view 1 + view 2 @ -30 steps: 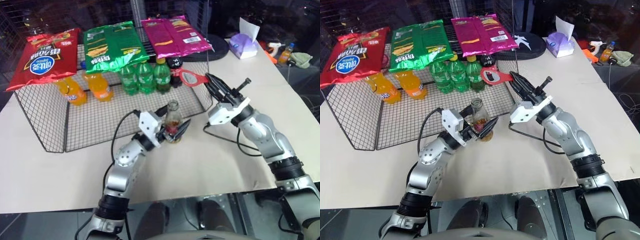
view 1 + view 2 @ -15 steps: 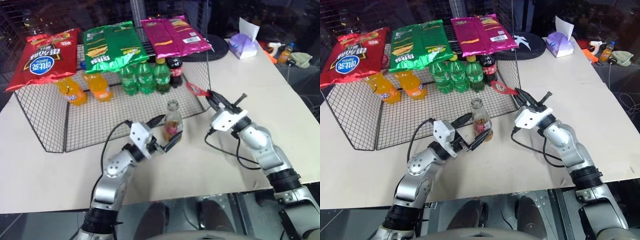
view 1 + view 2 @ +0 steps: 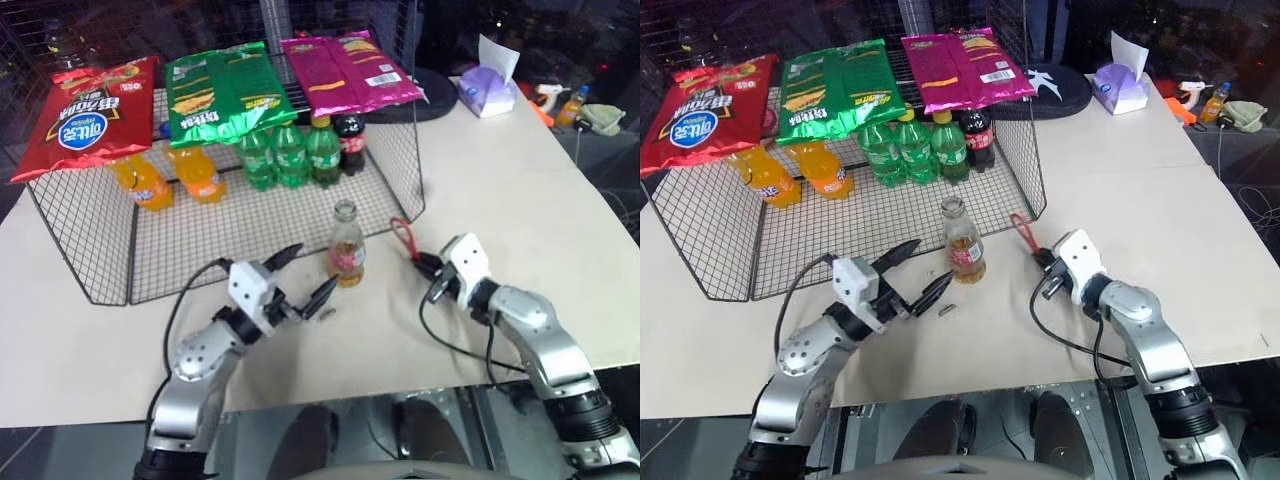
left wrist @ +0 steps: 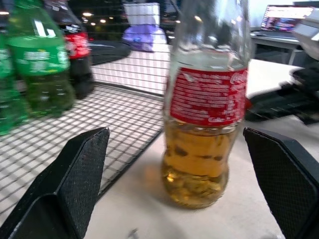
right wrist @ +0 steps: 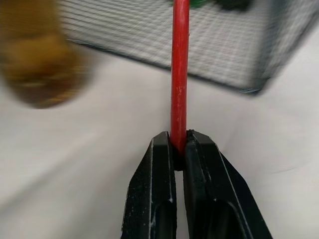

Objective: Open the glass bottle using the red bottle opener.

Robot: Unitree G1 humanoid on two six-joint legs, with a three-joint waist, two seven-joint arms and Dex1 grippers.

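You're looking at a lab bench dressed up as a shop shelf. A beige table carries a black wire rack with 3 snack bags laid on top and orange and green soda bottles lined up beneath. Behind it you see a tissue pack, a laptop on a desk, and loose cables.

Both head views look forward and down over the beige worktop. The left wrist view sits close, level with the small clear glass bottle of amber liquid, which the head views share.
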